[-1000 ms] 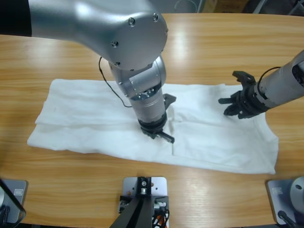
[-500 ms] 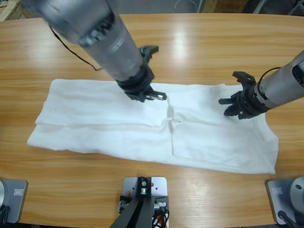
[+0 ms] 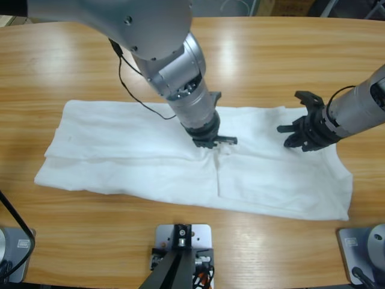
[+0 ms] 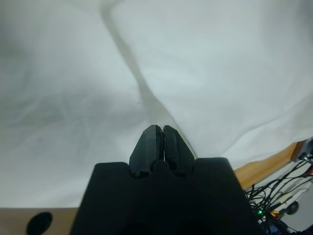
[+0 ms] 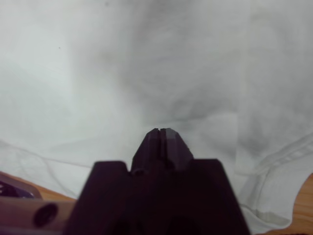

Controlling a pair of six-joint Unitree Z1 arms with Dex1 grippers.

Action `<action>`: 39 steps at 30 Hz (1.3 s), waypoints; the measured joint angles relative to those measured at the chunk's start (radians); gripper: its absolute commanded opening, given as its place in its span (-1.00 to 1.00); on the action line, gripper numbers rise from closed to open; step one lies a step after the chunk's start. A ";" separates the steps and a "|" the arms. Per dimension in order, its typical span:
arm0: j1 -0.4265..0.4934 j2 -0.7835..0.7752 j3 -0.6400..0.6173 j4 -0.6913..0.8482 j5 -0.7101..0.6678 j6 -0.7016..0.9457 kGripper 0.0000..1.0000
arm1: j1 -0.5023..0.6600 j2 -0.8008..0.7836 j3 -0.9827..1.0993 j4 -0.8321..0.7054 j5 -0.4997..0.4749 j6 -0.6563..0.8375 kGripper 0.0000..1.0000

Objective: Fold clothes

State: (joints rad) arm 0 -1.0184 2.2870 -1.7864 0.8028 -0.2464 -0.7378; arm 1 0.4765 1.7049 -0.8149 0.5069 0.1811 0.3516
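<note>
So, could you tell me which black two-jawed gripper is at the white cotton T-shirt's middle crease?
The left gripper, at the centre fold of the shirt; the right gripper sits near one end.

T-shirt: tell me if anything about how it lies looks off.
The T-shirt lies flat on the table, folded into a long band. One small bunched ridge stands up mid-shirt by one gripper. Nothing torn or spilled.

A white T-shirt point(image 3: 180, 162) lies flat along the wooden desk point(image 3: 271, 54); 1 claw point(image 3: 212, 141) sits mid-shirt, another point(image 3: 302, 129) near its right end.
</note>
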 measured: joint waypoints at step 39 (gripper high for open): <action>0.186 -0.354 0.713 -0.232 0.130 0.013 -1.00 | 0.075 -0.074 -0.143 -0.001 0.095 -0.021 -1.00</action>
State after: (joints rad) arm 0 -0.8326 1.9330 -1.0737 0.5706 -0.1161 -0.7245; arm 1 0.5517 1.6313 -0.9581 0.5055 0.2757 0.3310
